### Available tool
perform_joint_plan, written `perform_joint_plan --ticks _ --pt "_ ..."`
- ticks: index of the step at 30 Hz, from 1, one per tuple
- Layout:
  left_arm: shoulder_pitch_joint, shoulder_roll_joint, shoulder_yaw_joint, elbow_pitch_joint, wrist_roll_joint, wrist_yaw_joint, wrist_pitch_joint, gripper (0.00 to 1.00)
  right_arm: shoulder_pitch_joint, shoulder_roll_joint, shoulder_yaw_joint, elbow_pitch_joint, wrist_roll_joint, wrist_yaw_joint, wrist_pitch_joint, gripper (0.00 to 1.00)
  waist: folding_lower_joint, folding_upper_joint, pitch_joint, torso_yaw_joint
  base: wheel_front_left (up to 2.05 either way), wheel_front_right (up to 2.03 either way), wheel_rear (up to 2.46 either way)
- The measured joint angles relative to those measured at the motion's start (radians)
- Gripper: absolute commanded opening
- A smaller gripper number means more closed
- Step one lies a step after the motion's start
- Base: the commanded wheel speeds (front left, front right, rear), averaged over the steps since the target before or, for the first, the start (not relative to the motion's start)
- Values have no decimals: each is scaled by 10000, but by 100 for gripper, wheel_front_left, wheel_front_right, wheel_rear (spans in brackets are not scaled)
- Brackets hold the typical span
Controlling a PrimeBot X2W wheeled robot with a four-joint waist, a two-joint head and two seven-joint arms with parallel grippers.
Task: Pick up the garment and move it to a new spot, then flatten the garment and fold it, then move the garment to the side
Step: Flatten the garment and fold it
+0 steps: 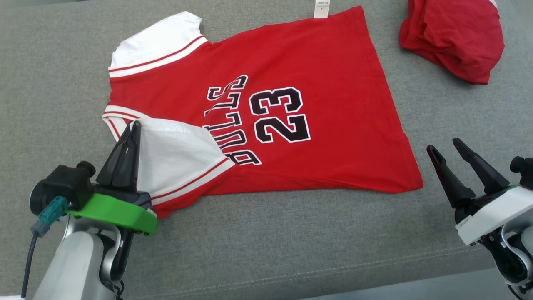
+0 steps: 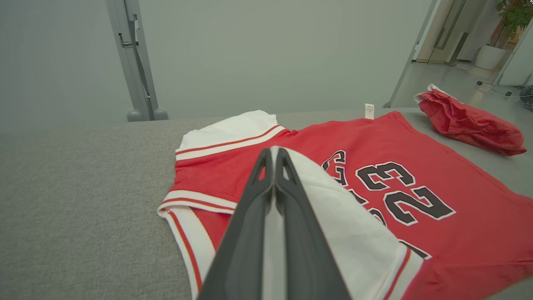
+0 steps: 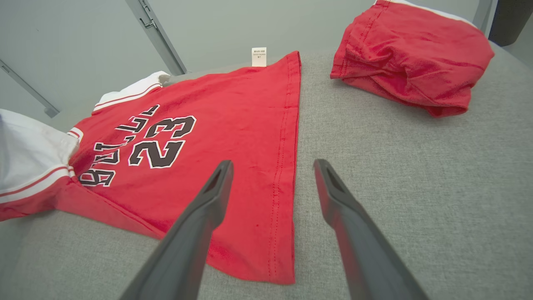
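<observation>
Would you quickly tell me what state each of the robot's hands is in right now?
Left hand: closed, pinching the white sleeve.
Right hand: open, holding nothing.

Looks like an office or lab test bay, not a home: grey fabric-covered surface (image 2: 83, 187), plain grey partition wall (image 2: 270, 50), metal post (image 2: 137, 62), door with long bar handles (image 2: 447, 29), smooth floor (image 2: 449, 83), potted plant (image 2: 510, 25) in a white planter
</observation>
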Motion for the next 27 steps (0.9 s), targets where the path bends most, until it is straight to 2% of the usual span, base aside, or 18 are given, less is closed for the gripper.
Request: perform_joint_plan --ticks 7,12,19,27 --pt "1220 4 96 -1390 -2 0 0 0 680 -109 -25 104 21 -12 -96 100 0 0 -90 245 0 0 0" --pt "2014 69 -261 -2056 2 0 0 0 1098 -104 232 128 38 10 -94 100 0 0 -167 315 0 0 0" --pt "2447 209 -280 -2913 4 0 0 0 1363 -238 596 276 -173 19 -84 100 0 0 -227 307 0 0 0" --pt "2856 408 -644 -3417 105 0 0 0 1269 199 729 920 59 284 -84 96 0 0 -279 258 0 0 0"
